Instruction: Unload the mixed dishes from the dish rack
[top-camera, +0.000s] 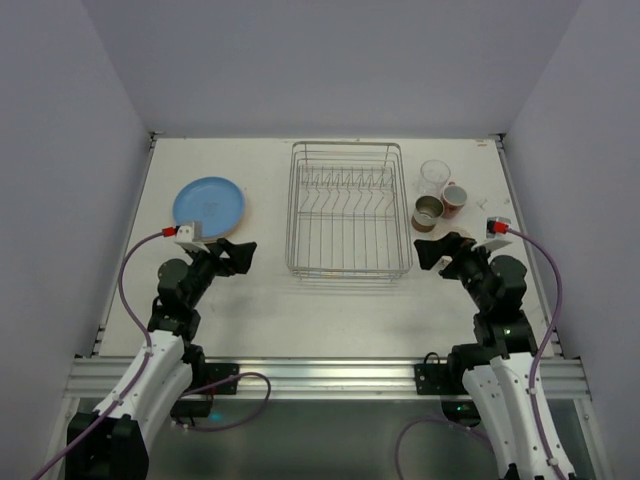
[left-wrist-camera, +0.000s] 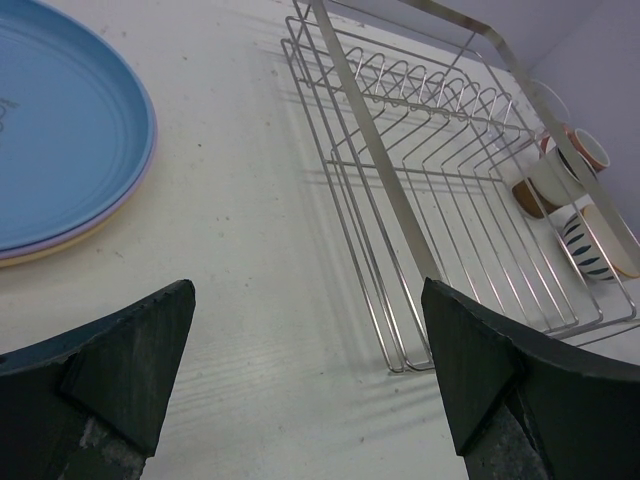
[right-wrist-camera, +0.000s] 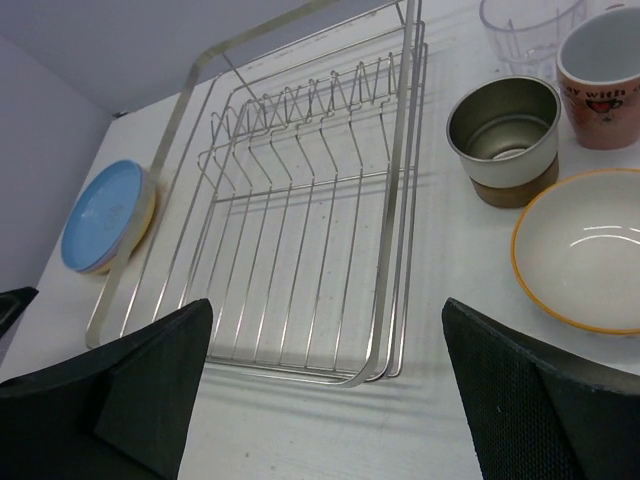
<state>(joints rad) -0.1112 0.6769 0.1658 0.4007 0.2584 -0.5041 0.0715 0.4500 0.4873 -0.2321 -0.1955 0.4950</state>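
Note:
The silver wire dish rack stands empty in the middle of the table; it also shows in the left wrist view and the right wrist view. The blue plate tops a stack left of the rack, with purple and yellow rims under it. Right of the rack stand the clear tumbler, a reddish mug, a white-and-brown cup and the cream bowl. My left gripper is open and empty, low over the table left of the rack's near corner. My right gripper is open and empty by the rack's near right corner.
White walls close in the table on the left, back and right. The metal rail with both arm bases runs along the near edge. Bare tabletop lies between the rack and the rail.

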